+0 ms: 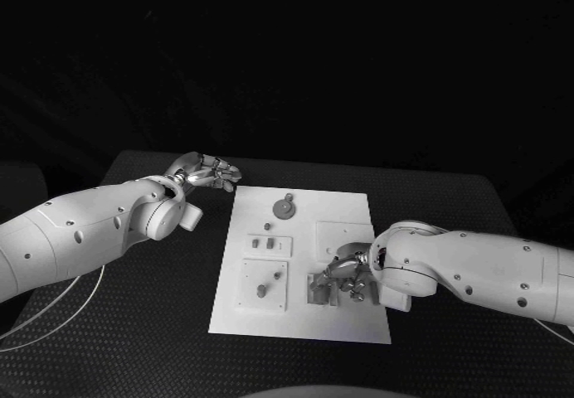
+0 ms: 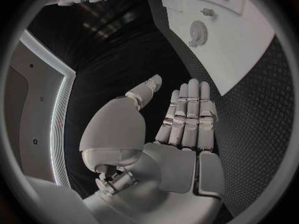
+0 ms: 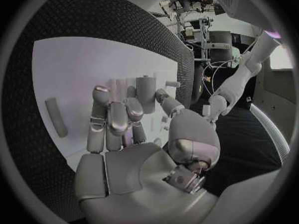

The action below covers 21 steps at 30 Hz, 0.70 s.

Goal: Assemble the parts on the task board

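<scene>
With the left hand (image 1: 206, 172) held flat and empty beyond the task board (image 1: 347, 327), the right hand (image 1: 346, 278) is curled with a grey cylinder between its thumb and fingers.

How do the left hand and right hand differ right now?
The left hand is off the task board, beside its far left corner; the right hand is over the board's near right part. Left fingers lie straight, holding nothing; right fingers curl.
</scene>
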Available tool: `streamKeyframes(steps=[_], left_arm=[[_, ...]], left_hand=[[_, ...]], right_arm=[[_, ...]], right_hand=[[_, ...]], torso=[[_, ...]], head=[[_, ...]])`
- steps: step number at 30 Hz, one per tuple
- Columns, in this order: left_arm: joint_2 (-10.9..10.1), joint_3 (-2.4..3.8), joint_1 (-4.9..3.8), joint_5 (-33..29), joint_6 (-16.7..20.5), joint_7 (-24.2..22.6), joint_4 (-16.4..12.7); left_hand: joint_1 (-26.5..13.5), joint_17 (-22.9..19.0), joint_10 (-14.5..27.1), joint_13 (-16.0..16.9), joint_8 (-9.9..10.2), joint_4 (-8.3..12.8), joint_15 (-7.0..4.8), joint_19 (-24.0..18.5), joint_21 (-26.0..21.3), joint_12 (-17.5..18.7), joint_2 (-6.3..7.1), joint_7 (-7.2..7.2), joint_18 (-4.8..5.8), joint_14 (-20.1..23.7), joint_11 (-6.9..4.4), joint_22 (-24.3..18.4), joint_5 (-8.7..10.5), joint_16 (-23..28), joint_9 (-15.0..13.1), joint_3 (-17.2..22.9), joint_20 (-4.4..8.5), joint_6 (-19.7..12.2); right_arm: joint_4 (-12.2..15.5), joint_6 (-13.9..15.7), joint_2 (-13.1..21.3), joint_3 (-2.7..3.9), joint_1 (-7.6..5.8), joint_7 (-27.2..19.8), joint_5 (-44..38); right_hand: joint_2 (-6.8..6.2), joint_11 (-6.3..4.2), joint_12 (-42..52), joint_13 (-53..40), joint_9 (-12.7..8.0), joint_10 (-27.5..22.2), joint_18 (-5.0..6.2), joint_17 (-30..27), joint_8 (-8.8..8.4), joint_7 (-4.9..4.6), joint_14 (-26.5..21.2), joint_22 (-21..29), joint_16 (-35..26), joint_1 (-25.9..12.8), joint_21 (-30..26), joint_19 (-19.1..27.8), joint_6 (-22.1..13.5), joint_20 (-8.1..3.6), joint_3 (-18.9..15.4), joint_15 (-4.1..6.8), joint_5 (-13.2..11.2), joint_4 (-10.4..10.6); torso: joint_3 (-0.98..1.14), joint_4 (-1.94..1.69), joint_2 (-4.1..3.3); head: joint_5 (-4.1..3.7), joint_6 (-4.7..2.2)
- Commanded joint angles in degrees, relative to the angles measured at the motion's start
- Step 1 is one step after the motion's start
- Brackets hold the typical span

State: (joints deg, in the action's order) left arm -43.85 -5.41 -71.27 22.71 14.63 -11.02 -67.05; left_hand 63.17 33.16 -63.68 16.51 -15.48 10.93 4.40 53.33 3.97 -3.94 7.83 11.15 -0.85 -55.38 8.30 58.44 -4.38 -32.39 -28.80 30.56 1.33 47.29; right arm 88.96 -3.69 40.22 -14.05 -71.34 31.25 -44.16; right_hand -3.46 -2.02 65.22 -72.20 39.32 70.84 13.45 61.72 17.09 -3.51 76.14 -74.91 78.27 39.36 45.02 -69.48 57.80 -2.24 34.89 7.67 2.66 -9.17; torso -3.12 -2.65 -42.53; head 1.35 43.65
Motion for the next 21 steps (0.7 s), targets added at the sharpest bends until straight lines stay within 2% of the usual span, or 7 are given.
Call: streamKeyframes(steps=[1, 10, 15, 18, 21], left_arm=[[0.02, 0.03, -0.13, -0.21, -0.75, -0.37, -0.15], [-0.04, 0.03, -0.13, -0.21, -0.75, -0.34, -0.17], [-0.03, 0.03, -0.13, -0.21, -0.74, -0.34, -0.15], [-0.04, 0.03, -0.13, -0.21, -0.76, -0.34, -0.18], [-0.04, 0.03, -0.13, -0.21, -0.76, -0.34, -0.15]], left_hand=[[-0.68, 0.09, 0.49, -0.06, -0.3, -0.33, 0.1, 0.11, -0.02, -0.11, -0.1, 0.11, 0.34, -0.28, -0.07, -0.06, 0.24, 0.39, -0.03, -0.12, -0.14, -0.32], [-0.69, 0.13, 0.49, -0.06, -0.3, -0.36, 0.1, 0.11, -0.02, -0.11, -0.1, 0.11, 0.34, -0.29, -0.07, -0.07, 0.24, 0.43, -0.02, -0.13, -0.14, -0.33], [-0.7, 0.16, 0.49, -0.07, -0.31, -0.38, 0.1, 0.11, -0.02, -0.12, -0.09, 0.11, 0.34, -0.29, -0.07, -0.07, 0.24, 0.45, -0.02, -0.13, -0.14, -0.34], [-0.7, 0.17, 0.49, -0.07, -0.31, -0.38, 0.1, 0.11, -0.02, -0.12, -0.09, 0.11, 0.33, -0.29, -0.07, -0.07, 0.24, 0.46, -0.02, -0.13, -0.14, -0.34], [-0.69, 0.19, 0.49, -0.07, -0.31, -0.39, 0.1, 0.1, -0.02, -0.12, -0.09, 0.11, 0.33, -0.29, -0.07, -0.08, 0.24, 0.47, -0.02, -0.13, -0.14, -0.34]], right_arm=[[-0.3, -0.37, -0.04, -0.14, 0.29, 0.28, -1.08], [-0.55, -0.11, -0.19, -0.14, 0.37, 0.35, -1.46], [-0.53, -0.09, -0.22, -0.14, 0.38, 0.28, -1.71], [-0.53, -0.21, -0.21, -0.14, 0.38, 0.27, -1.88], [-0.52, -0.17, -0.18, -0.14, 0.38, 0.22, -1.91]], right_hand=[[-0.2, 0.02, -0.41, 0.15, -0.05, -0.58, 1.55, -0.16, -0.35, -0.87, -0.27, -1.06, -0.02, -0.74, 0.12, 0.3, 1.01, -0.29, 0.46, 0.37, 0.05, 0.04], [-2.14, 0.15, -1.56, 0.83, -0.08, -1.67, 1.55, -1.3, -0.76, -1.02, -1.02, -0.97, -0.53, -1.77, -0.06, 0.48, 0.66, -0.28, 0.89, 0.26, 0.05, 0.49], [-6.26, 0.29, -2.62, 1.5, -0.01, -2.59, 1.55, -2.37, -1.18, -1.16, -1.64, -0.84, -0.96, -2.39, -0.33, 0.42, 0.37, -0.38, 3.13, 0.16, -0.01, 3.41], [-7.97, 0.36, -2.81, 1.62, 0.14, -2.79, 1.55, -2.75, -1.35, -1.22, -1.81, -0.87, -1.01, -1.82, -0.36, 0.28, 0.21, -0.39, 4.47, 0.09, 0.12, 5.12], [-8.89, 0.4, -2.92, 1.69, 0.25, -2.92, 1.55, -2.96, -1.42, -1.28, -1.92, -0.9, -1.02, -1.48, -0.37, 0.25, 0.14, -0.35, 4.82, 0.04, 0.08, 5.86]], torso=[[-0.01, 0.02, -0.02], [0.03, 0.0, -0.02], [0.02, 0.02, -0.01], [0.03, 0.03, -0.01], [0.02, 0.04, -0.01]], head=[[0.07, 0.06], [0.06, 0.09], [0.1, 0.09], [0.13, 0.12], [0.14, 0.15]])
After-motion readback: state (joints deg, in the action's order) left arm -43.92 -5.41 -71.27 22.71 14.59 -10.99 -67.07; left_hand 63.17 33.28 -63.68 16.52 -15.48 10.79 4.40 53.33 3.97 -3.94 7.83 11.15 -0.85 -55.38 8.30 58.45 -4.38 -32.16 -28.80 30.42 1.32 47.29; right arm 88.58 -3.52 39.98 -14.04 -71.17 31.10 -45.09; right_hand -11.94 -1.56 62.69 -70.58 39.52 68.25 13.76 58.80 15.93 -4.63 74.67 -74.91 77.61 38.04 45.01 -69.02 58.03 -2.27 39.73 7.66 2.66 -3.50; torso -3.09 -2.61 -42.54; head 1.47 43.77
